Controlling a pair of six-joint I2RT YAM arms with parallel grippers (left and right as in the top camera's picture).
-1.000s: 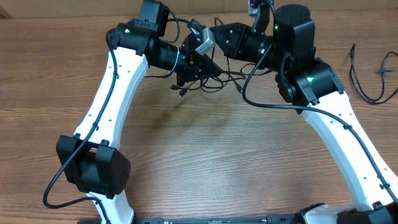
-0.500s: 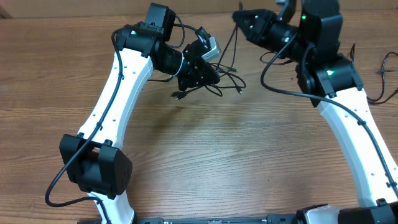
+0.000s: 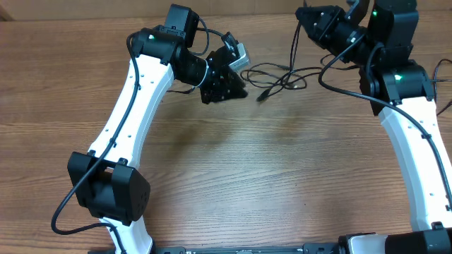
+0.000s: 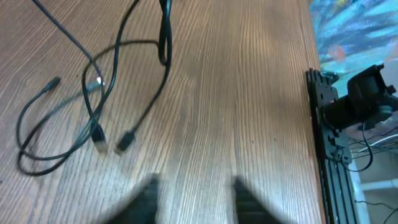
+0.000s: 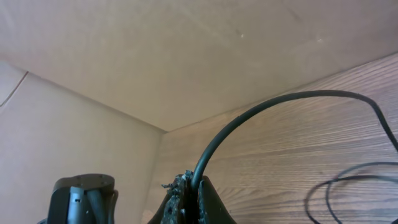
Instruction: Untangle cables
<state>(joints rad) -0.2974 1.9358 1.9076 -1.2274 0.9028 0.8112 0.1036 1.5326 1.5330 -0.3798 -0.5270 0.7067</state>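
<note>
Wooden desk (image 3: pixel 233 176) below us, and near its far edge we see the right end effector (image 5: pixel 191 198) pinching the cables (image 4: pixel 93 87), the left end effector (image 4: pixel 196 196) spread apart.

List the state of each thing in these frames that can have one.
left gripper: open, holding nothing.
right gripper: shut on one of the cables.
cables: lying in loose crossing loops, not yet separated, with two strands running up to the right gripper.
</note>
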